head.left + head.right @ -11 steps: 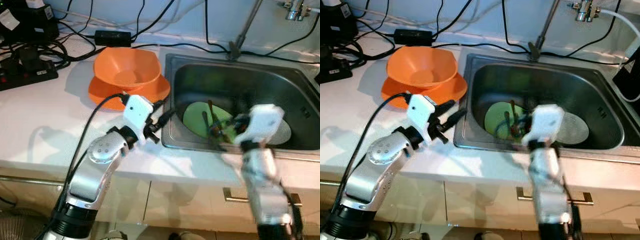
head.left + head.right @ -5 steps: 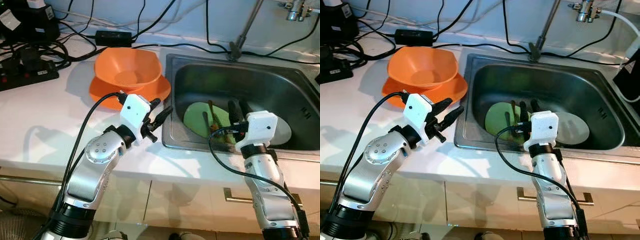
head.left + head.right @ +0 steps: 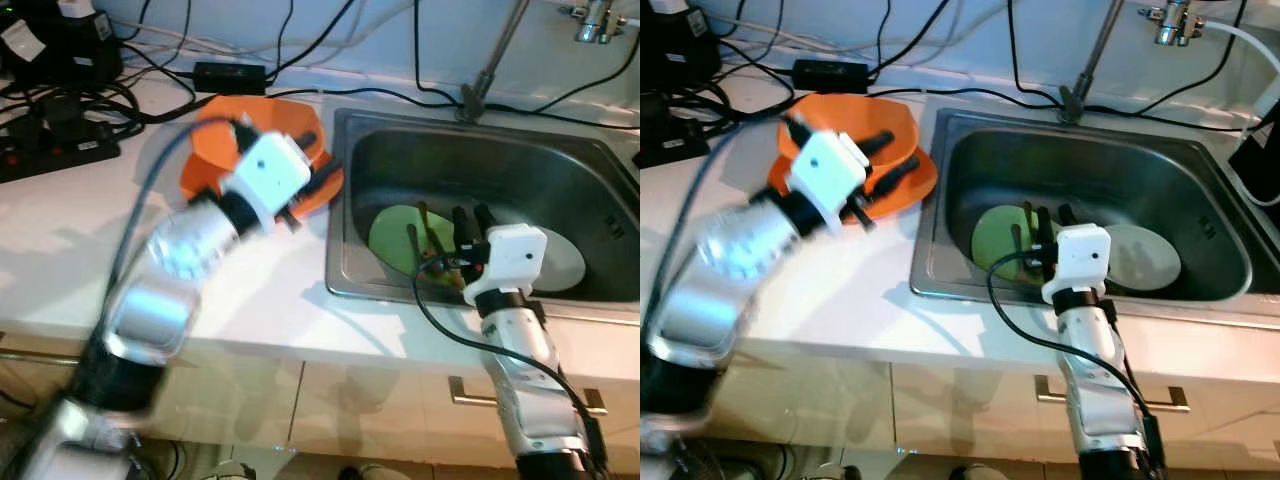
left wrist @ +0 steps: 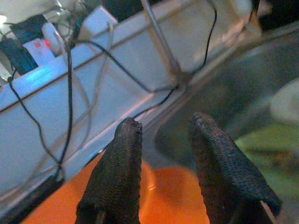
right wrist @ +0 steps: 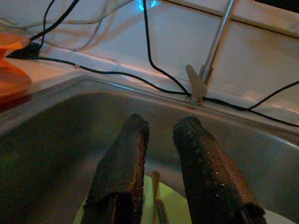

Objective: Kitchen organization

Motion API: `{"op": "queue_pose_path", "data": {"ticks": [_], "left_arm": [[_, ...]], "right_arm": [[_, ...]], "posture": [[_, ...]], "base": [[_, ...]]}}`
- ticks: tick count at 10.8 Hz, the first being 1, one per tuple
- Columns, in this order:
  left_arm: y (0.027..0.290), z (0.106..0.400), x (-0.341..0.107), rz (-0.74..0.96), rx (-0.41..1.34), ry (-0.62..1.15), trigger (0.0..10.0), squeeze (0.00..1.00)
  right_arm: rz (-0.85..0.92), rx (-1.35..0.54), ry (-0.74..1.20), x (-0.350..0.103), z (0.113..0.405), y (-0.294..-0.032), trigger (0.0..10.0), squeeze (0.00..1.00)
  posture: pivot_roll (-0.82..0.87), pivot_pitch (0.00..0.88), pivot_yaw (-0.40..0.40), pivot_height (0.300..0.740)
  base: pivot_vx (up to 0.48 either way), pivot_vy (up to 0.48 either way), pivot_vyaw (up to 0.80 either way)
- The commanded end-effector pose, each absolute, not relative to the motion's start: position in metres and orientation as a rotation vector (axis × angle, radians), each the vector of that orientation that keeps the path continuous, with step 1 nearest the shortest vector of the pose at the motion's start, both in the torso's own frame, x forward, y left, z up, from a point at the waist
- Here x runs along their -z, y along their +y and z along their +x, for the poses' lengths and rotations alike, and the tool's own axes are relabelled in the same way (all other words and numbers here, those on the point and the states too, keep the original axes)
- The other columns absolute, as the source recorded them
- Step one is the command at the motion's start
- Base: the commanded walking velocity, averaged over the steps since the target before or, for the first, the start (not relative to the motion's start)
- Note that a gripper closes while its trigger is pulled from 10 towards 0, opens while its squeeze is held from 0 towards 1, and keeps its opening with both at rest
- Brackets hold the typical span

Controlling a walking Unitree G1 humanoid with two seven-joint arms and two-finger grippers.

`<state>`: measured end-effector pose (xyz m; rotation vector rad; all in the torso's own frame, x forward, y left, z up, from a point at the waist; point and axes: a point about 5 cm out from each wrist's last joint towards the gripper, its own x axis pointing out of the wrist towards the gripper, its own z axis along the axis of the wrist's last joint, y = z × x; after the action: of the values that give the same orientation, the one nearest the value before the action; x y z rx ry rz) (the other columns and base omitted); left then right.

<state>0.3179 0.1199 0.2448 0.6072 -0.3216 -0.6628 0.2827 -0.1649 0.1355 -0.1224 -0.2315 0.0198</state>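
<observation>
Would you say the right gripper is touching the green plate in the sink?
Apart. In the right wrist view the right gripper has its open fingers above the green plate, with dark sink wall showing between their tips and it.

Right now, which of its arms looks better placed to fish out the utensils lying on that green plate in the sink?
Probably the right. The right gripper hangs open over the sink, just above the utensils on the green plate. The left gripper is over the orange bowl on the counter.
</observation>
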Motion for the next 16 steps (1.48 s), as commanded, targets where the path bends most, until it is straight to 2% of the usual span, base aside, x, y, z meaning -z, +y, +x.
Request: {"op": "queue_pose_path", "data": {"ticks": [1, 3, 5, 7, 10, 13, 16], "left_arm": [[0.128, 0.325, -0.251, 0.641, 0.658, -0.32, 10.0, 0.0], [0.157, 0.335, -0.251, 0.79, 0.784, -0.175, 10.0, 0.0], [0.183, 0.343, -0.259, 0.866, 0.831, -0.05, 10.0, 0.0], [0.194, 0.345, -0.26, 0.913, 0.871, 0.014, 10.0, 0.0], [0.192, 0.351, -0.257, 1.016, 0.904, 0.043, 10.0, 0.0], [0.18, 0.37, -0.25, 1.178, 0.843, 0.029, 10.0, 0.0], [0.174, 0.379, -0.244, 1.244, 0.837, 0.046, 10.0, 0.0]], "right_arm": [[-0.128, -0.006, -0.22, -0.133, 0.284, -0.166, 10.0, 0.0], [-0.121, 0.003, -0.217, -0.132, 0.284, -0.166, 10.0, 0.0], [-0.116, 0.012, -0.215, -0.132, 0.284, -0.165, 10.0, 0.0], [-0.111, 0.009, -0.214, -0.131, 0.285, -0.163, 10.0, 0.0], [-0.11, 0.01, -0.215, -0.131, 0.285, -0.162, 10.0, 0.0], [-0.109, 0.014, -0.212, -0.131, 0.286, -0.162, 10.0, 0.0], [-0.113, 0.02, -0.211, -0.131, 0.286, -0.164, 10.0, 0.0]], "posture": [[0.0, 0.057, -0.078, 0.74], [0.0, 0.059, -0.068, 0.74], [0.0, 0.06, -0.066, 0.74], [0.01, 0.063, -0.068, 0.74], [0.01, 0.065, -0.067, 0.74], [0.01, 0.063, -0.067, 0.74], [-0.01, 0.057, -0.06, 0.74]], "base": [[0.0, 0.0, 0.0], [0.0, 0.0, 0.0], [0.0, 0.0, 0.0], [0.0, 0.0, 0.0], [0.0, 0.0, 0.0], [0.0, 0.0, 0.0], [0.0, 0.0, 0.0]]}}
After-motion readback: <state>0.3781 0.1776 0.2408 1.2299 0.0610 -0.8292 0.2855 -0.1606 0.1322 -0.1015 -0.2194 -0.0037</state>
